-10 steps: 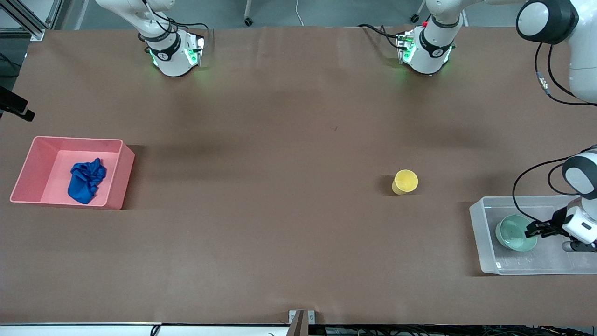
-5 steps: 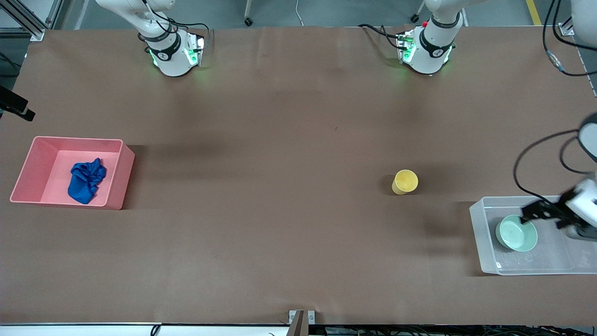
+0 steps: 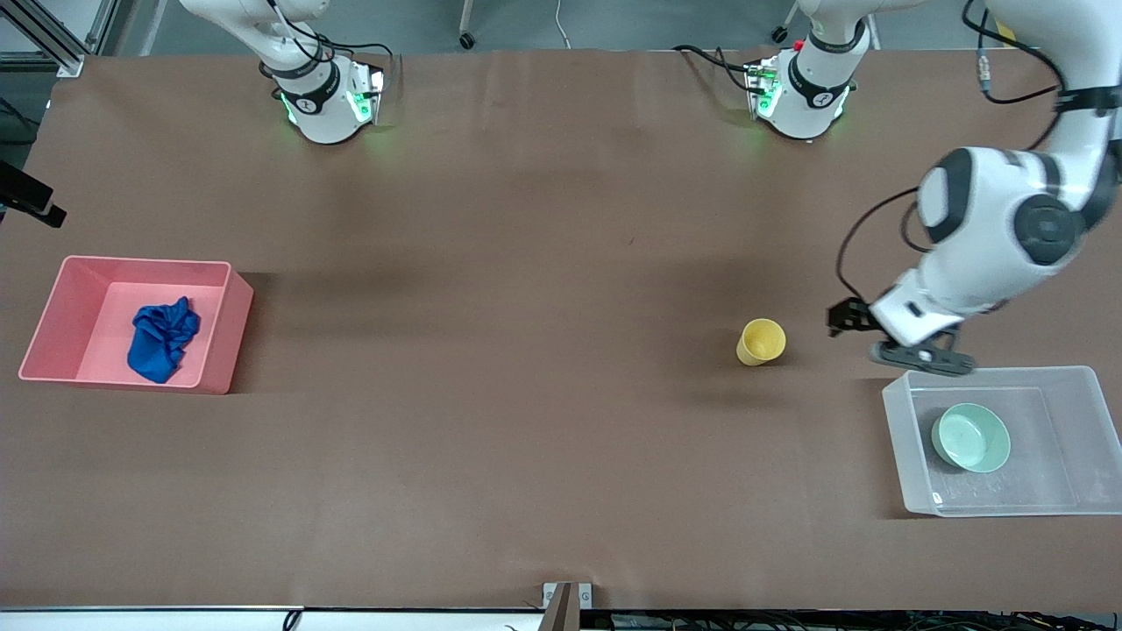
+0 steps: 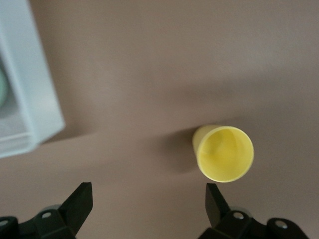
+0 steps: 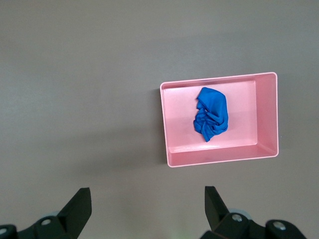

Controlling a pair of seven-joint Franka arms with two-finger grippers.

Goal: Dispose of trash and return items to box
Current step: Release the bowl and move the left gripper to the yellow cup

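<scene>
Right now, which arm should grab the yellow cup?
Left. The left gripper hangs open beside the yellow cup, near the clear box. The right gripper is high over the pink bin.

Robot lab (bolted arm bases (image 3: 326, 101), aluminium framing (image 3: 53, 39))

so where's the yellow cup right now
The yellow cup stands upright on the bare table toward the left arm's end, outside the clear box, with the open left gripper hovering beside it.
</scene>
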